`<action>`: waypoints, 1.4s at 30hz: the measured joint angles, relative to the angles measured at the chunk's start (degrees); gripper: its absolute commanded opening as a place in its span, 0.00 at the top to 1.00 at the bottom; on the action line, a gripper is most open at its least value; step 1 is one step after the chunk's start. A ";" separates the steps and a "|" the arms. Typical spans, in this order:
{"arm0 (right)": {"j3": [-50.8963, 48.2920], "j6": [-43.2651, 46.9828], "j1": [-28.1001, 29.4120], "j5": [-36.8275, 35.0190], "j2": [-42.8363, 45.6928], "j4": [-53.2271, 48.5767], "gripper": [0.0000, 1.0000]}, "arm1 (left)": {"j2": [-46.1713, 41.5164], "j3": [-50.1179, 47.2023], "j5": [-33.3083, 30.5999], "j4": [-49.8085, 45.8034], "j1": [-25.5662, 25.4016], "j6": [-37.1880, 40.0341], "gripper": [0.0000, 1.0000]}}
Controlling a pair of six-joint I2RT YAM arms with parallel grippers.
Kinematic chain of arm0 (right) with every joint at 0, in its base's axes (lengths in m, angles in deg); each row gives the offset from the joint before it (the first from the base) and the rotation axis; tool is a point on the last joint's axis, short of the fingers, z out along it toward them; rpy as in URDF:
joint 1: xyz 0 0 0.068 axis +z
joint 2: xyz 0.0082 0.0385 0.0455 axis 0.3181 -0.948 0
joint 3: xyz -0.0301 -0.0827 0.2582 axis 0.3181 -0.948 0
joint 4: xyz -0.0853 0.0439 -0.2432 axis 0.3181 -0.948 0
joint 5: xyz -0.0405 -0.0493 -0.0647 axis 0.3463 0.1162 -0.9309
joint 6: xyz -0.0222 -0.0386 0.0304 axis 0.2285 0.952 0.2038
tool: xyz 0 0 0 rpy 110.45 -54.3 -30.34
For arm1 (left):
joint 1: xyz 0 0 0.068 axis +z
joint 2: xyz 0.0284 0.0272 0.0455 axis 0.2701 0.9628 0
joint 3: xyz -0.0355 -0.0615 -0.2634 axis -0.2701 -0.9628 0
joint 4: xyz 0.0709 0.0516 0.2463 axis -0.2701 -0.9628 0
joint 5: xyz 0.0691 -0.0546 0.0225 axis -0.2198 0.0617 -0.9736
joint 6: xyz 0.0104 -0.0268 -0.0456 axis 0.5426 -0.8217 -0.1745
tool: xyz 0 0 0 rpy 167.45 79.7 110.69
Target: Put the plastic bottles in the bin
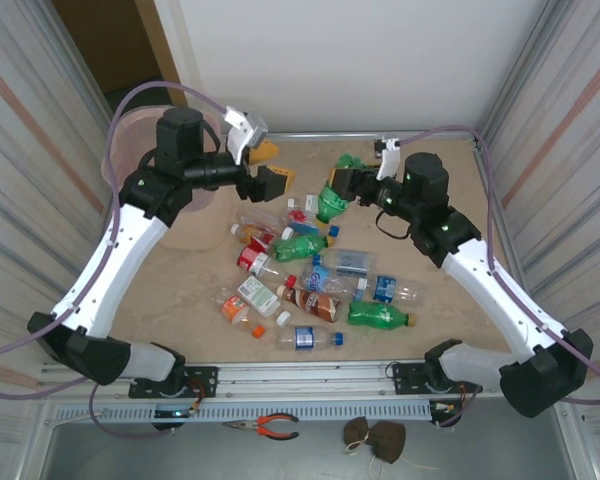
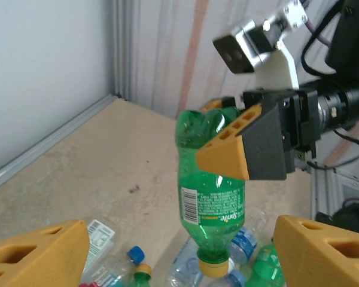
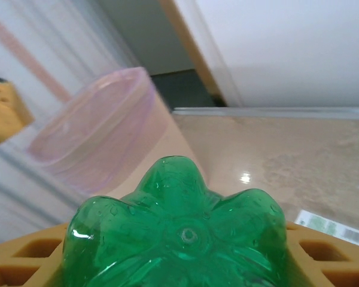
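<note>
Green bottle (image 2: pixel 210 197) cap-down aloft; other bottles (image 1: pixel 378 316) strewn below; pink bin (image 3: pixel 107 143) far-left, seemingly upright

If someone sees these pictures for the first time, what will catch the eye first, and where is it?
The green plastic Sprite bottle stands out first: the right gripper holds it near its base, cap down, above the beige table. Next come the small plastic bottles scattered in the middle of the table, and the large pale pink translucent bin at the far left corner, near the open, empty left gripper.
</note>
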 measured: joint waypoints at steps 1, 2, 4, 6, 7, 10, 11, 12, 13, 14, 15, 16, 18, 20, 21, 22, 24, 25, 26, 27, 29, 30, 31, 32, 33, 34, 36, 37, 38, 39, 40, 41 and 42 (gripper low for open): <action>0.00 0.96 0.24 1.27 0.31 0.33 0.51 | -1.14 -1.90 0.79 0.94 -0.28 -0.22 0.17; 0.00 2.16 0.55 2.51 0.59 0.59 0.51 | -2.03 -3.52 1.66 2.10 -0.48 -0.50 0.17; 0.00 4.66 1.46 4.83 1.40 0.74 0.51 | -3.93 -6.88 3.82 4.79 -0.92 -1.57 0.16; 0.00 6.91 2.49 6.86 2.23 1.09 0.51 | -5.14 -9.22 5.55 7.69 -1.36 -2.91 0.15; 0.00 8.22 3.10 7.87 2.78 1.44 0.51 | -5.49 -10.05 6.49 9.03 -1.66 -3.52 0.15; 0.00 11.15 4.74 10.45 4.28 2.29 0.52 | -5.64 -11.47 9.44 12.48 -2.82 -4.98 0.15; 0.00 11.91 5.22 11.28 4.72 2.71 0.52 | -5.64 -11.72 10.23 13.03 -3.23 -5.16 0.15; 0.02 12.66 5.75 12.02 5.07 3.19 0.52 | -5.62 -11.87 11.26 13.66 -3.82 -5.27 0.15; 0.09 13.16 6.25 12.66 5.25 3.63 0.52 | -5.60 -11.91 12.37 14.10 -4.55 -5.40 0.15; 0.24 13.62 6.67 13.18 5.27 3.98 0.52 | -5.60 -11.91 13.11 14.27 -5.16 -5.40 0.15; 0.50 13.99 7.15 13.55 5.22 4.20 0.52 | -5.60 -11.91 14.01 14.60 -5.95 -5.35 0.15; 0.81 14.23 7.58 13.88 5.14 4.42 0.52 | -5.60 -11.93 14.67 14.86 -6.69 -5.31 0.15; 1.73 14.47 8.44 14.56 4.98 4.44 0.52 | -5.60 -12.15 15.61 15.23 -8.11 -4.85 0.16; 2.49 14.51 9.09 14.95 4.98 4.46 0.52 | -5.60 -12.44 15.87 15.67 -8.59 -4.37 0.17; 2.99 14.53 9.46 15.04 4.92 4.48 0.52 | -5.60 -12.63 16.13 15.76 -8.74 -4.20 0.17; 3.30 14.58 9.73 15.10 4.90 4.44 0.52 | -5.60 -12.79 16.33 15.93 -9.01 -3.89 0.18; 4.09 14.58 10.16 15.50 4.81 4.52 0.52 | -5.60 -12.92 16.52 15.82 -9.49 -3.39 0.18; 4.37 14.58 10.36 15.54 4.79 4.74 0.52 | -5.60 -13.00 16.63 15.67 -9.68 -3.17 0.18; 4.74 14.58 10.47 15.65 4.76 4.92 0.52 | -5.64 -13.18 16.68 15.39 -9.90 -2.95 0.18; 5.14 14.58 10.71 15.74 4.79 5.16 0.52 | -5.66 -13.33 16.68 14.99 -10.12 -2.67 0.19; 5.66 14.60 10.84 15.76 4.76 5.77 0.52 | -5.66 -13.57 16.65 14.75 -10.21 -2.14 0.21; 5.88 14.58 11.04 15.74 4.79 6.05 0.52 | -5.66 -13.62 16.68 14.53 -10.21 -1.84 0.22; 6.01 14.60 11.13 15.78 4.76 6.27 0.52 | -5.66 -13.62 16.70 14.43 -10.21 -1.66 0.24; 6.12 14.60 11.34 15.80 4.76 6.36 0.52 | -5.66 -13.62 16.72 14.34 -10.21 -1.49 0.26; 6.16 14.60 11.50 15.87 4.76 6.60 0.52 | -5.66 -13.62 16.76 14.25 -10.21 -1.40 0.27; 6.21 14.60 11.61 15.96 4.72 6.64 0.52 | -5.66 -13.62 16.85 14.12 -10.21 -1.29 0.28; 6.36 14.62 11.82 15.98 4.46 6.64 0.52 | -5.66 -13.62 17.00 13.92 -10.21 -1.09 0.29; 6.45 14.62 11.85 15.98 4.31 6.64 0.52 | -5.66 -13.62 17.07 13.92 -10.21 -1.03 0.27; 6.49 14.64 11.85 15.98 4.11 6.67 0.52 | -5.66 -13.62 17.14 13.92 -10.21 -1.03 0.26; 6.49 14.64 11.85 15.98 4.02 6.62 0.52 | -5.66 -13.62 17.14 13.92 -10.21 -1.03 0.26; 6.49 14.64 11.85 15.98 3.89 6.62 0.52 | -5.66 -13.62 17.11 13.92 -10.21 -1.01 0.26; 6.49 14.64 11.85 15.98 3.85 6.62 0.52 | -5.66 -13.62 17.11 13.92 -10.21 -1.01 0.26; 6.49 14.64 11.85 15.98 3.80 6.62 0.52 | -5.66 -13.62 17.11 13.92 -10.21 -1.01 0.27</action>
